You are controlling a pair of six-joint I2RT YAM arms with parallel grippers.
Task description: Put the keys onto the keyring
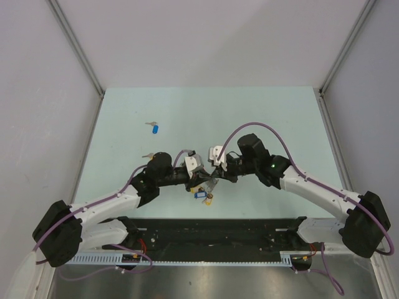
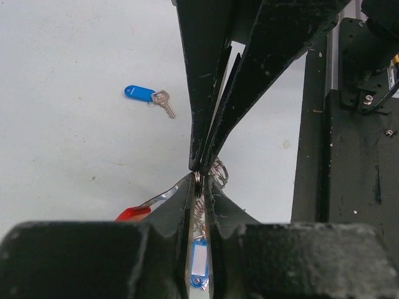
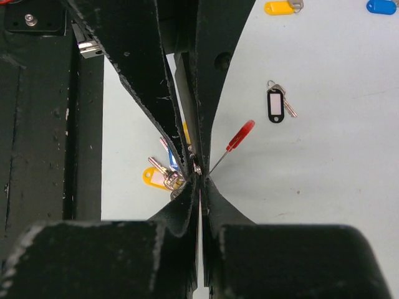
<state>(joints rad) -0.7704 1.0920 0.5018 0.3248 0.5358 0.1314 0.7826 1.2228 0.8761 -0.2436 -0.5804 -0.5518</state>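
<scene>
Left wrist view, nearest first: left gripper jaws drawn in narrow on the small silver ring of a blue-tagged key, which hangs below btw the fingers. Tip to tip w/ it, right gripper jaws are clenched on the thin wire of the keyring. Its red arc sticks out sideways, and a yellow-tagged key dangles just beside. All of it is held above the counter.

Risks:
- Both tips crowd one spot, so a slight misalignment prob sends the key's ring past the wire end, not onto it.
- A pinch on thin metal could slip & drop the key.
- A hard pull may twist the keyring out of the right jaws.

Farther off, a loose blue key lies on the counter, not yet threaded, w/ a black oval tag apart from it.
</scene>
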